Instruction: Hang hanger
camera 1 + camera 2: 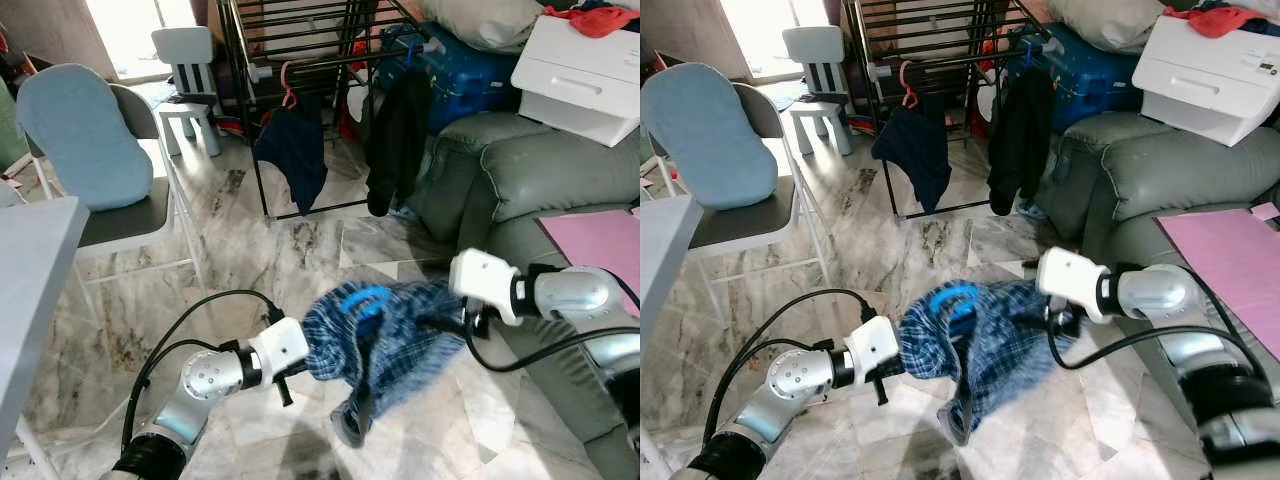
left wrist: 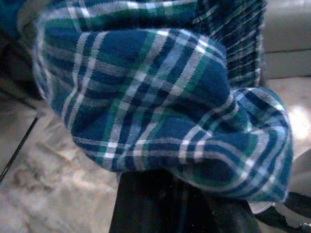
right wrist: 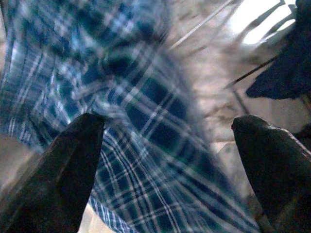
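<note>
A blue hanger (image 1: 362,301) pokes out of the top of a blue plaid shirt (image 1: 385,345), and most of it is buried in the cloth, so only the curved top shows. The shirt hangs bunched between the two arms, low over the marble floor (image 1: 290,250). The left gripper (image 1: 300,365) is at the shirt's left edge; its fingers are covered by fabric, so there's no telling if they're pinched or spread. The right gripper (image 3: 170,160) sits at the shirt's right side with its fingers (image 3: 63,165) spread wide, plaid blurry between them. Well behind stands a black drying rack (image 1: 300,60) with a dark garment (image 1: 292,150) on a red hanger (image 1: 288,85) and a black one (image 1: 395,140) beside it. A grey sofa (image 1: 530,170) is cut off on the right.
</note>
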